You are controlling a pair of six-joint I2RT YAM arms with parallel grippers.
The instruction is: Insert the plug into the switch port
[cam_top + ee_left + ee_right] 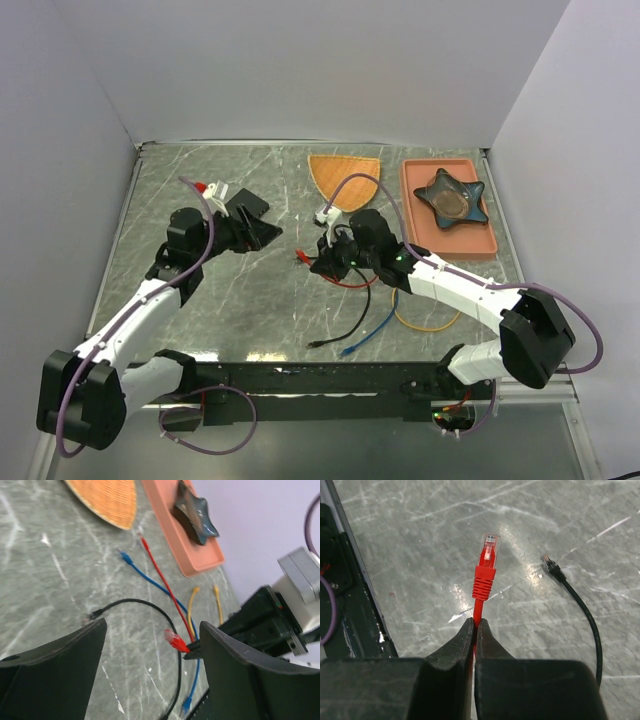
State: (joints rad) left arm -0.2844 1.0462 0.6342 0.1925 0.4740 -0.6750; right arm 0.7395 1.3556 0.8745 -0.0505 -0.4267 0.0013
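My right gripper (pixel 318 262) (pixel 476 622) is shut on a red cable just behind its red plug (pixel 301 257) (pixel 486 562). The plug has a clear tip, points left toward my left gripper and hangs above the marble table. My left gripper (pixel 268 220) (pixel 152 630) is open and empty, a short way left of the plug. In the left wrist view the plug (pixel 176 641) shows between the two fingers, nearer the right one. The flat black box with the switch port shows in the top external view.
A black cable (pixel 355 315) (pixel 552 567), a blue cable (pixel 372 335) (pixel 145 577) and a yellow cable (pixel 425 322) lie loose in front of the right gripper. An orange woven mat (pixel 343 178) and a salmon tray (pixel 412 200) holding a dark star-shaped dish (pixel 452 198) sit at the back.
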